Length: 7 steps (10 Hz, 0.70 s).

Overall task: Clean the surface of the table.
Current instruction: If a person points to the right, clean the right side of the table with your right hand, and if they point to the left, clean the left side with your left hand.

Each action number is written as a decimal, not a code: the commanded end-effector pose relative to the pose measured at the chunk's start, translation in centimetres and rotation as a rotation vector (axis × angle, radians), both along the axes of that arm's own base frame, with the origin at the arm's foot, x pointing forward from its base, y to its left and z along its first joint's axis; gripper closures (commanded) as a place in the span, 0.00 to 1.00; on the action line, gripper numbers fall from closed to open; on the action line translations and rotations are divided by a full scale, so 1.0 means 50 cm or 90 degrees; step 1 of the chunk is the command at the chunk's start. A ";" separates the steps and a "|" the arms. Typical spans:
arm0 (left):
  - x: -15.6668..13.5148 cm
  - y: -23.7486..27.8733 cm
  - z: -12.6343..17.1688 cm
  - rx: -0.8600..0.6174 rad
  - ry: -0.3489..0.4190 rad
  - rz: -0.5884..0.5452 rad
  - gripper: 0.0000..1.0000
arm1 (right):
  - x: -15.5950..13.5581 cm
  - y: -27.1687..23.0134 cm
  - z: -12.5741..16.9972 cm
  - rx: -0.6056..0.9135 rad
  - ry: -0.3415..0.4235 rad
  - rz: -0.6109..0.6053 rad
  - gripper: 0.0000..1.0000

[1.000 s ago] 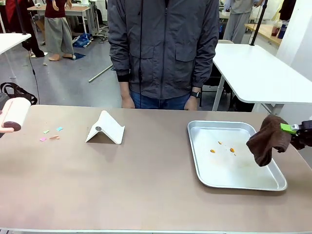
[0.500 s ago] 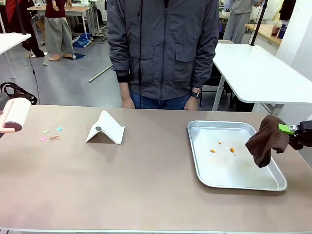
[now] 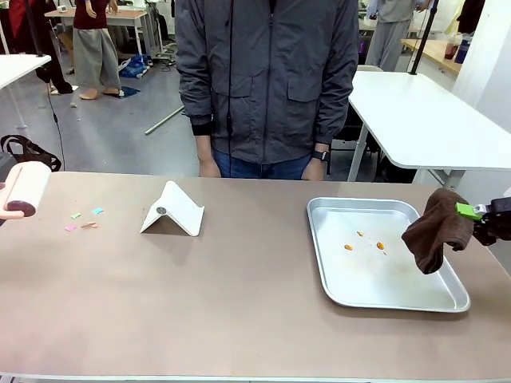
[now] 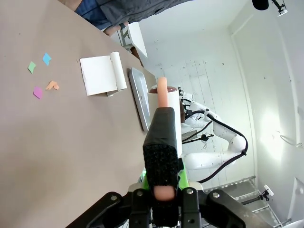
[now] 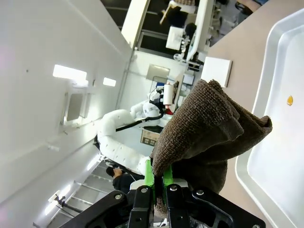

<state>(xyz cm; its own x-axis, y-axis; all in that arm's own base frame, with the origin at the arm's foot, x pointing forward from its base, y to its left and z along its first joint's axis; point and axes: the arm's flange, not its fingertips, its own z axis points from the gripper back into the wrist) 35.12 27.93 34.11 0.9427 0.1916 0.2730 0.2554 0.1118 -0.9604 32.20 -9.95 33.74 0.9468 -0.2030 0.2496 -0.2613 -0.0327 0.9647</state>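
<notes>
**Item 1, left gripper** (image 4: 164,184): the jaws are clamping tight on the black-sleeved handle of a lint roller (image 4: 162,137). The roller is pointing out along the fingers. In the front view the roller (image 3: 25,185) is hanging at the table's left edge, raised off the surface.

**Item 2, right gripper** (image 3: 477,211): it is reaching in from the right edge and pinching a brown cloth (image 3: 437,227) between its green pads. The cloth is drooping over the right rim of the metal tray (image 3: 321,255).

**Item 3, the table** (image 3: 239,311): the taupe top is spanning the whole width of the front view, with a person (image 3: 267,80) standing at its far side, hands down by the edge.

**Item 4, view differences:**
- The left wrist view is showing the paper scraps (image 4: 40,76) as separate green, blue, purple and orange pieces. In the front view they (image 3: 84,219) are reading as small specks near the roller.
- The right wrist view is showing the cloth (image 5: 209,128) bunched in a fold above the pads. It is also showing one orange crumb (image 5: 290,100) on the tray floor.
- The front view is giving two or three such crumbs (image 3: 366,243).

**Item 5, open room:**
- A white folded stand (image 3: 172,211) is sitting between the scraps and the tray, well apart from both.
- The strip of table in front of the tray is lying bare from edge to edge.
</notes>
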 end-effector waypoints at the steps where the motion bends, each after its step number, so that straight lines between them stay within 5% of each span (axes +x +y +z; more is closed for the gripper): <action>1: -0.007 -0.010 0.008 0.004 -0.004 0.000 1.00 | 0.001 0.003 0.011 -0.002 -0.007 0.004 1.00; 7: -0.007 -0.010 0.008 0.004 -0.004 0.000 1.00 | 0.001 0.003 0.011 -0.002 -0.007 0.004 1.00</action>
